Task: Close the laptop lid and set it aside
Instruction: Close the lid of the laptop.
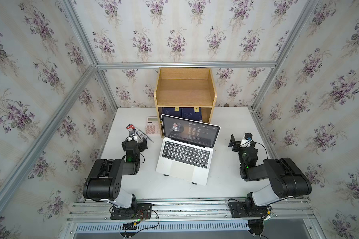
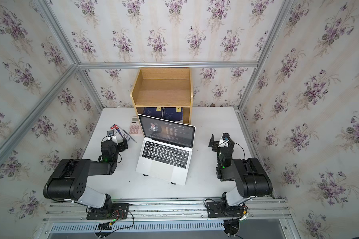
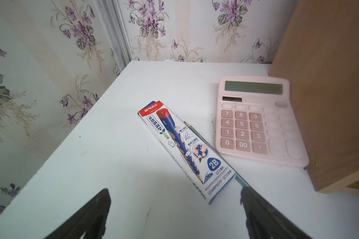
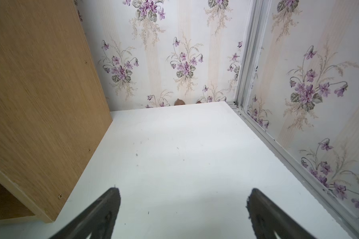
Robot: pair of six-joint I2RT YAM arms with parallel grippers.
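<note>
The thin silver-white laptop [image 1: 184, 159] sits on the white counter [image 1: 226, 124], its black-bezelled lid [image 1: 190, 129] raised. The left hand [image 3: 174, 190] and right hand [image 4: 184, 189] flank it, both spread wide and empty.

The walls [image 1: 184, 31] are covered with pale paper printed with purple flowers. Shiny metal bars [image 1: 184, 64] are fixed along the corners. A white table [image 1: 226, 186] is spread out under the left gripper [image 3: 174, 190] and the right gripper [image 4: 184, 189]. A wooden shelf [image 1: 184, 91] is stood ahead of both, between them, against the back wall. Everything is lit by soft, even light.
</note>
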